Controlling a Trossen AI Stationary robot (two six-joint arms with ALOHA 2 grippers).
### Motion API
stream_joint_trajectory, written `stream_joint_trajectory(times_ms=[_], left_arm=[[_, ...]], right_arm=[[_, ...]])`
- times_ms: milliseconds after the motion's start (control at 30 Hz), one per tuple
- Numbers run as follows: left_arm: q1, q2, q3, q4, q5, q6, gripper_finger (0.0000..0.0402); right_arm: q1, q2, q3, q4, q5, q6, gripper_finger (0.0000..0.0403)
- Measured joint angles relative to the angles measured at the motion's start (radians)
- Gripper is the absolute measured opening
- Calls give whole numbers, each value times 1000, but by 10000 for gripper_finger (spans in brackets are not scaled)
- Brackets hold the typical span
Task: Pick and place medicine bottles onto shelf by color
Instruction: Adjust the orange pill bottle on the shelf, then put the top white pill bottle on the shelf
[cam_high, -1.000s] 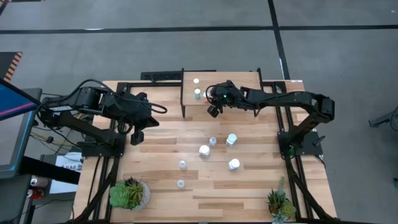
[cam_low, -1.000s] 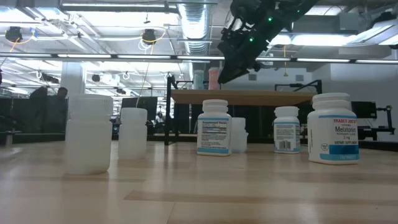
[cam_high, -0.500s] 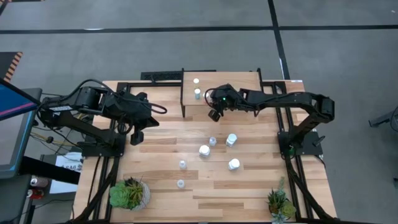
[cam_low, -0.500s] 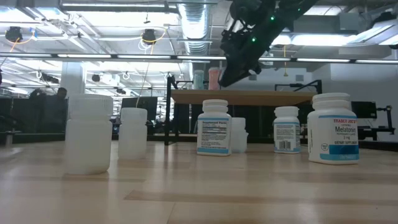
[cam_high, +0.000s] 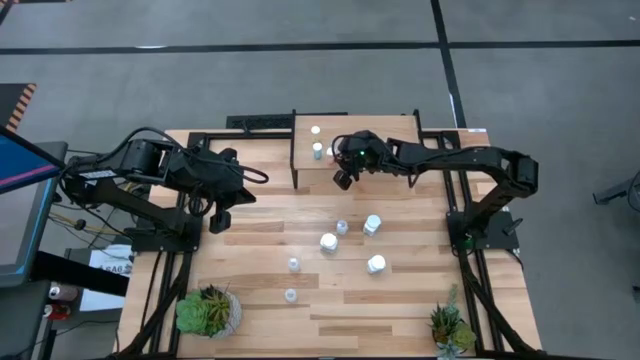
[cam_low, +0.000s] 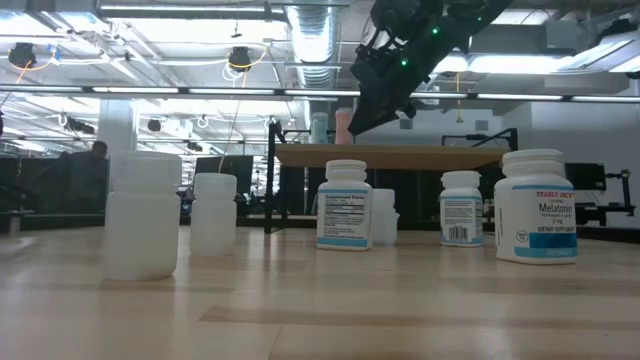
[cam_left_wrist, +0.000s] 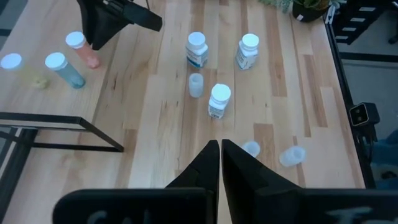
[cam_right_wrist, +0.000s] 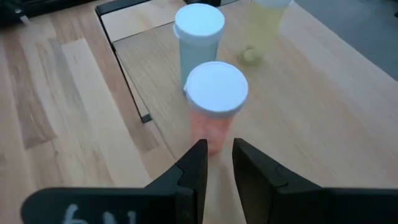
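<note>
The shelf (cam_high: 372, 128) stands at the table's far edge. An orange bottle (cam_right_wrist: 211, 121) with a white cap stands upright on the shelf, with my right gripper (cam_right_wrist: 217, 149) shut on it. To its left on the shelf stand a pale blue bottle (cam_right_wrist: 198, 43) and a pale yellowish one (cam_right_wrist: 264, 25). Several white-capped bottles (cam_high: 329, 241) stand on their bases mid-table. My left gripper (cam_high: 218, 222) hangs shut above the table's left part, holding nothing. My right gripper pinches the orange bottle's lower body (cam_right_wrist: 214, 144) between its two fingertips (cam_right_wrist: 200, 149). The fingers slant down from the table's right side. The bottle stands upright, its base on the shelf board (cam_right_wrist: 298, 93).
Two potted plants (cam_high: 208, 310) (cam_high: 450, 328) stand at the near corners. The shelf's black legs (cam_high: 294, 150) rise at its left end. Bare tabletop (cam_high: 250, 255) lies between the left arm and the bottles. In the low view, large bottles (cam_low: 537, 205) stand close by.
</note>
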Motion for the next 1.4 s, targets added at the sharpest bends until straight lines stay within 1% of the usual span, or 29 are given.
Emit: stream_joint_trajectory(times_ms=[267, 1300, 1400], left_arm=[[0, 0, 0, -25, 0, -1, 4], [0, 0, 0, -22, 1, -18, 4], [0, 0, 0, -22, 3, -18, 4]], right_arm=[[-4, 0, 0, 43, 0, -1, 97], [-23, 0, 0, 43, 7, 2, 98], [-30, -33, 6, -32, 22, 26, 98]])
